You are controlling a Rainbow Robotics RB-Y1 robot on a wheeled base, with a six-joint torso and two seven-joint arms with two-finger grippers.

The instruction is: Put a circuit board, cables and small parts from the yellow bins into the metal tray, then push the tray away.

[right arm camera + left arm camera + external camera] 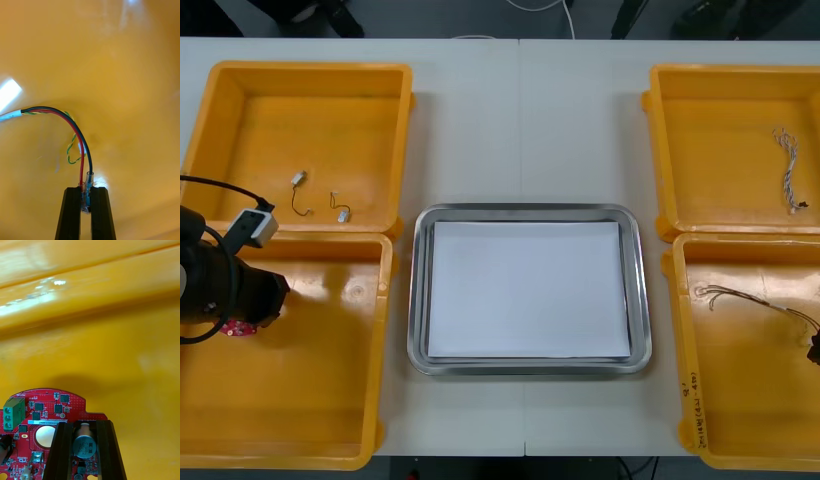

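Note:
A round red circuit board (45,416) lies in the near left yellow bin (320,400). My left gripper (84,424) is shut on a round metal-capped component standing on that board. In the front view the left gripper (260,305) sits low over the board (238,328). A cable (75,131) of red, black and yellow-green wires lies in the near right yellow bin (740,400). My right gripper (86,191) is shut on its clear connector end. That gripper (814,350) shows at the front view's right edge, with the cable (760,303) trailing from it. The metal tray (420,290), white inside, holds nothing.
The far left bin (240,120) holds two small metal parts (298,180) (340,208). A twisted blue and white cable (788,165) lies in the far right bin (720,130). Bare table stretches beyond the tray.

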